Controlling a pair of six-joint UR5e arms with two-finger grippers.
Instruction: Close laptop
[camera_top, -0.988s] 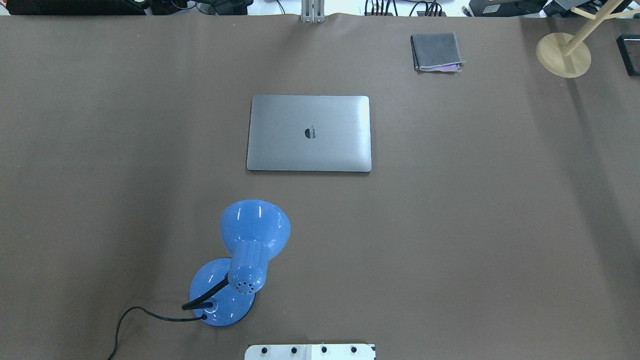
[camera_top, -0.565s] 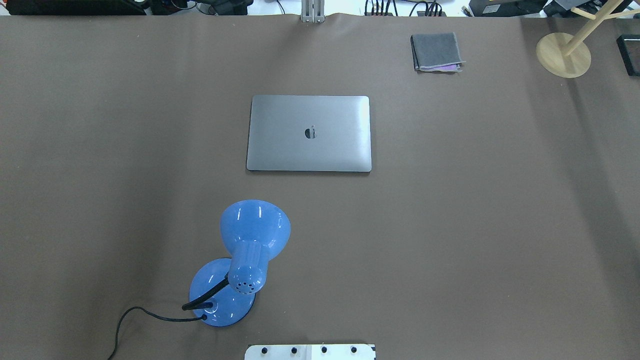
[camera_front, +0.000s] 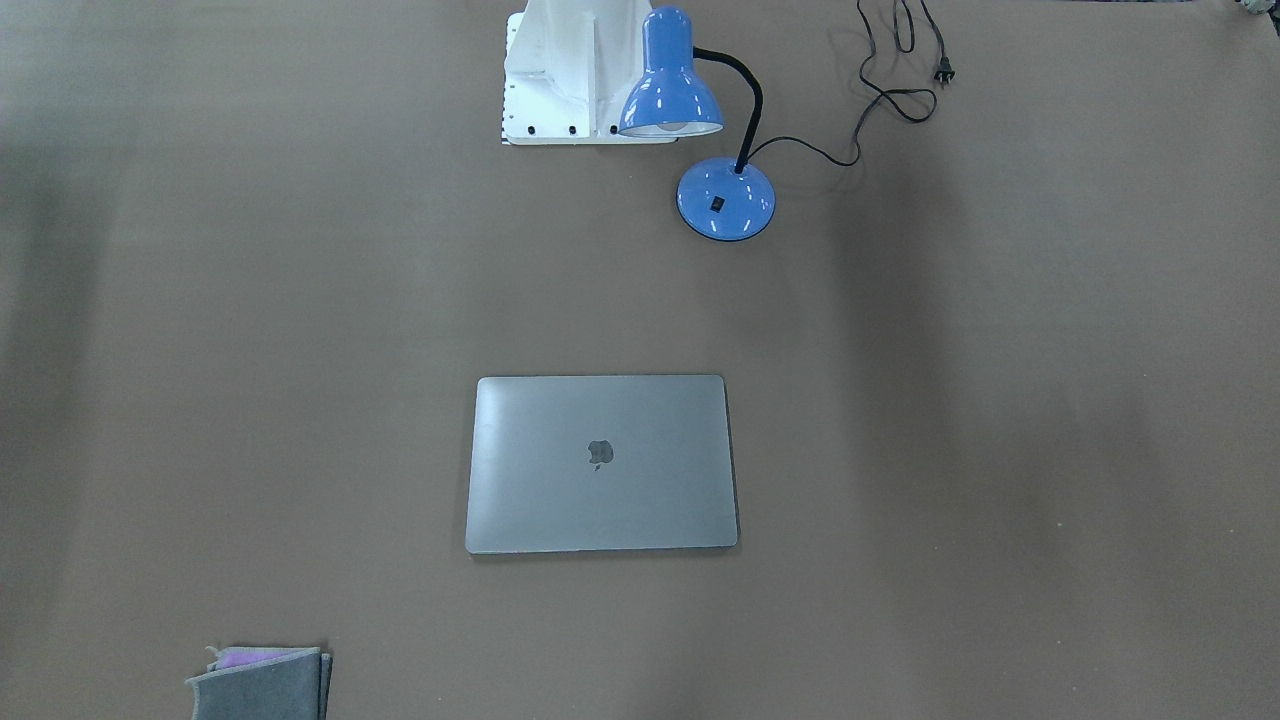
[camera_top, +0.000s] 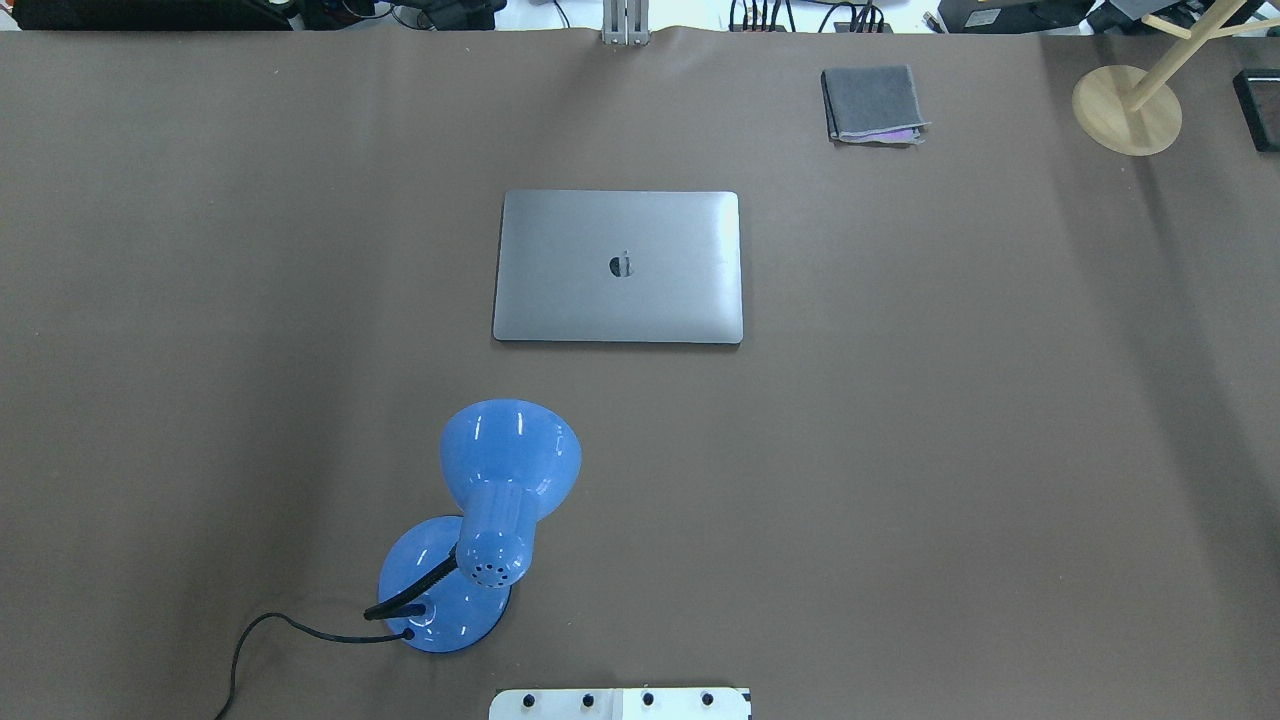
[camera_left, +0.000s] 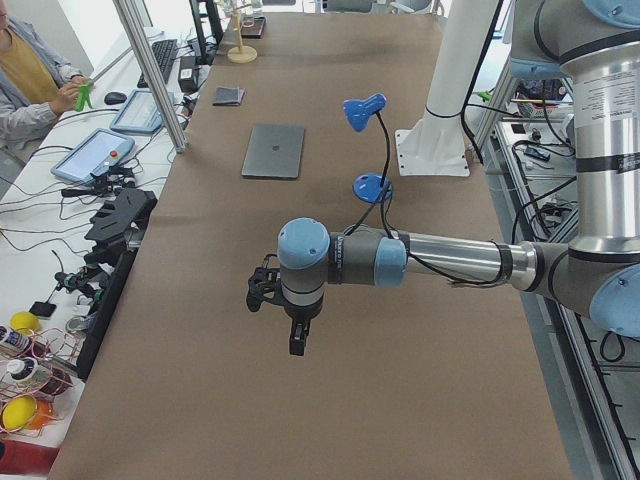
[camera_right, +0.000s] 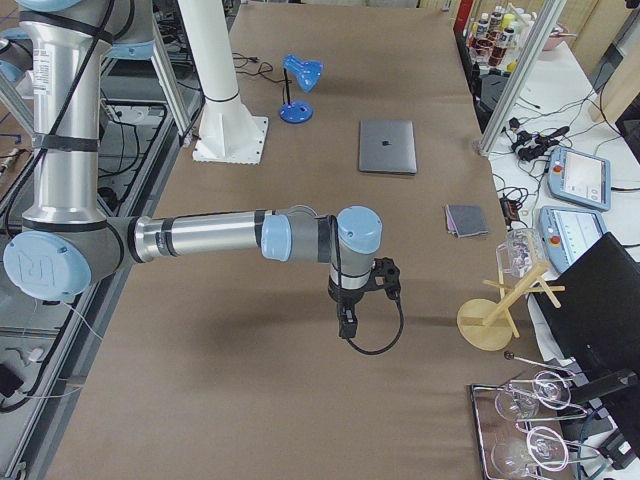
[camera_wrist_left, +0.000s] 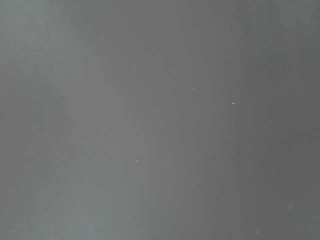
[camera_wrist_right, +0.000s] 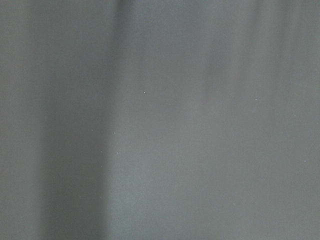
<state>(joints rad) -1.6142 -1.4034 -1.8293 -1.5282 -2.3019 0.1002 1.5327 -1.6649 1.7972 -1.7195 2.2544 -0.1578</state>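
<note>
Your laptop (camera_top: 618, 267) lies shut and flat mid-table, beyond the blue desk lamp (camera_top: 510, 455). The left gripper (camera_left: 297, 342) and right gripper (camera_right: 346, 325) hang well apart from it, and you cannot tell whether either is spread or pressed together.

brushed metal laptop (camera_top: 618, 267), glossy lamp (camera_top: 480, 520), matt table (camera_top: 950, 420)

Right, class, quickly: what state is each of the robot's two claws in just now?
Left claw: cannot be told; it shows only in a side view.
Right claw: cannot be told, for the same reason.
</note>
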